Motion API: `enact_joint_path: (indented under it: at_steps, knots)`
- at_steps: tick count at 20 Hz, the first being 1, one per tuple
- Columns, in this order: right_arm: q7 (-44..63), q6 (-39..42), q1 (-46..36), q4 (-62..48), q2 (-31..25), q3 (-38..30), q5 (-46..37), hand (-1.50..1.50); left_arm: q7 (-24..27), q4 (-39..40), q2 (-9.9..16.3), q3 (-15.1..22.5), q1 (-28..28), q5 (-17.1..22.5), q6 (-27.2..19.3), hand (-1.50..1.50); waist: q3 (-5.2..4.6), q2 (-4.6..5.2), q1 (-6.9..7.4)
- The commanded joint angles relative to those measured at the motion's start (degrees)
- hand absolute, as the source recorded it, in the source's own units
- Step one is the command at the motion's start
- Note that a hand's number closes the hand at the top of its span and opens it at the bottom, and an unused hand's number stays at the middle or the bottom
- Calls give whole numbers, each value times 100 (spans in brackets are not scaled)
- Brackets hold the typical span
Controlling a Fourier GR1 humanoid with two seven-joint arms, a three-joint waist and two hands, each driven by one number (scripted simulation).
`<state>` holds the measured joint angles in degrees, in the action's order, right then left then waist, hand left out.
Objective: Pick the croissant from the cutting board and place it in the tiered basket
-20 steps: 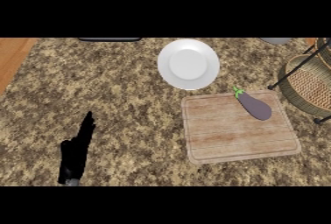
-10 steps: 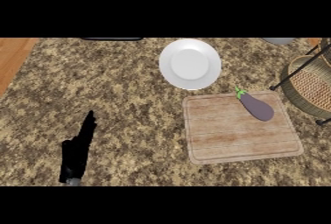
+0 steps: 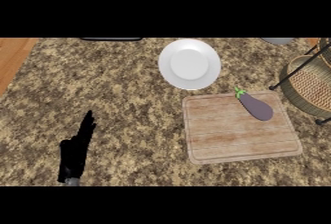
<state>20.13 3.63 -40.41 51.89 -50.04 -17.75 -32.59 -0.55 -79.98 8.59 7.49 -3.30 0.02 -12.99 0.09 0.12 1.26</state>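
On a speckled brown granite counter [image 3: 123, 100], a square pale wooden cutting board [image 3: 239, 135] carries not a croissant but a small purple eggplant with a green stem [image 3: 255, 106], lying at the board's far right corner. No croissant shows anywhere in view. Just right of the board, almost touching that corner, stands the round woven tiered basket on a dark wire frame [image 3: 310, 87], only partly in view. A round white plate [image 3: 189, 64] sits just beyond the board's far left corner.

The robot's black left hand [image 3: 77, 148] rests well to the left of the board, fingers straight and pointing up the counter, holding nothing. The right hand does not show at all.

The pick has not begun. Since the eggplant lies on the board's basket side, the right hand looks the better choice: it should likely come in from the board's near right edge, close across the eggplant's thicker body rather than the stem, lift clear of the basket's rim and frame, then release over the woven tray.
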Motion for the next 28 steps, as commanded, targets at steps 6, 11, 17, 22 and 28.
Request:
enact_joint_path:
  at_steps: [6, 11, 17, 22, 28]
  knots:
    - [-582, -437, -337, -1242, 687, -702, 697, -150, -12, 98, -49, -20, 39, -69, 3, 0, 4, 37, -10]
    - [-598, -602, -781, -1426, 870, -1106, 1120, -150, 121, 144, -76, -47, -144, -35, 40, 0, -4, 30, 17]
    - [-1507, -1033, -617, -1586, 836, -1874, 1764, -150, -233, -300, -84, 119, -268, -172, -26, 0, 1, 13, -23]
    - [-1404, -1703, -546, -1406, 156, -2346, 1856, -150, -27, 68, -168, -57, -61, -164, -119, 0, -5, 5, -95]
    - [-931, -1499, 261, -1239, -836, -3009, 2174, -150, 14, 81, -56, -180, -257, -44, 24, 0, -13, -39, -283]
